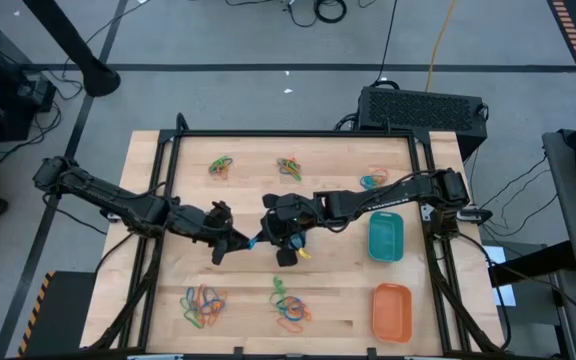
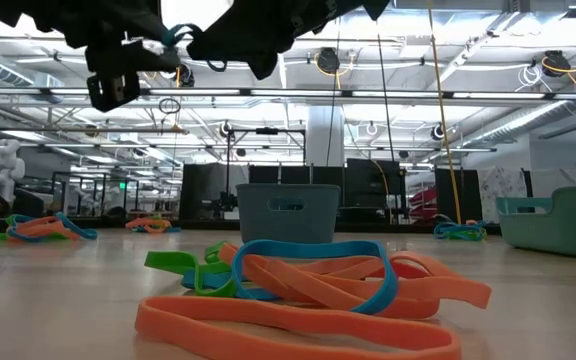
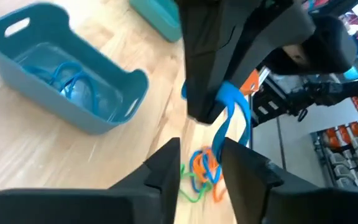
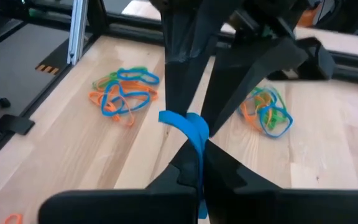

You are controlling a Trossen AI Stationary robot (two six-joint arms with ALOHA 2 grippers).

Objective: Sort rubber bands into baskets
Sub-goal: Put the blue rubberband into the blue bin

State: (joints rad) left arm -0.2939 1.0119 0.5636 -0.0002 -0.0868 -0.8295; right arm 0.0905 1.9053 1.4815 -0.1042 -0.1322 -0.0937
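Note:
A blue rubber band (image 4: 182, 121) hangs in the air over the table's middle between my two grippers. My right gripper (image 4: 195, 163), reaching in from the right (image 1: 266, 238), is shut on it. My left gripper (image 3: 199, 152), coming from the left (image 1: 231, 247), is open, and its fingers stand on either side of the band's free loop (image 3: 221, 134). The blue basket (image 3: 61, 74) stands just beyond, with blue bands in it. The teal basket (image 1: 386, 238) and the orange basket (image 1: 391, 310) stand at the table's right. My right gripper pinches the blue band between its two fingers (image 4: 197, 149), coming from the table's right and slanting down. The rest of the loop (image 3: 229, 102) sticks out past the fingertips and droops slack, clear of the table. Whether a left finger touches the band I cannot tell.
Piles of mixed blue, green and orange bands lie at the far left (image 1: 220, 166), far middle (image 1: 289, 167), far right (image 1: 373, 180), near left (image 1: 203, 305) and near middle (image 1: 290, 308). A dark frame (image 1: 298, 133) runs along the table's edges.

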